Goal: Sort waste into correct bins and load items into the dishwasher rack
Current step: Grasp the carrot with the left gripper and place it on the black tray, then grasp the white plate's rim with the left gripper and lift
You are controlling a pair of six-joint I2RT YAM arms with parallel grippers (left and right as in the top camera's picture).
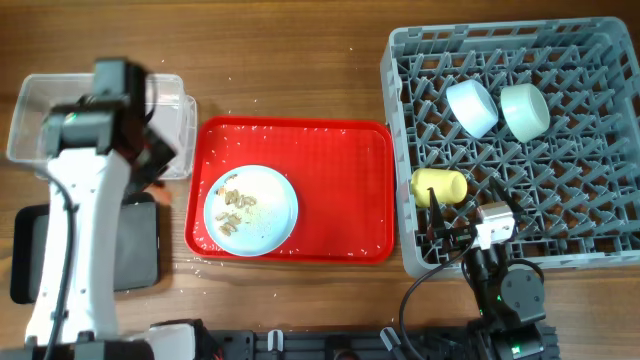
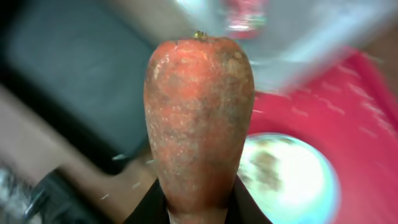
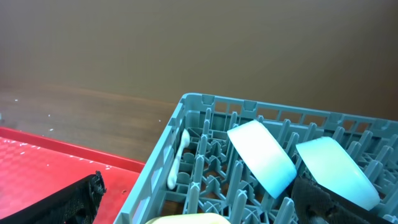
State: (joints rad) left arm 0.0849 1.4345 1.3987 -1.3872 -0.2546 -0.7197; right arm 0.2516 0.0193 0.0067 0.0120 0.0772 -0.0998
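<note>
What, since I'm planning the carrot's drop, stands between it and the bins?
Nothing visible. The left gripper holds the carrot right beside the clear tub and the black tray. Both are open-topped, though the left arm hides part of each from overhead.

The left arm (image 1: 62, 235) has a long white link with rounded edges; a thin black cable runs along it; its upper joint housing is dark grey and blocky, with a small green light. The right arm (image 1: 515, 292) is black; its joint is round, with a green light; black cables loop beside it; a small white block sits near its wrist. The right gripper (image 3: 198, 182) has matte black, rough-textured fingers (image 3: 71, 198).
</note>
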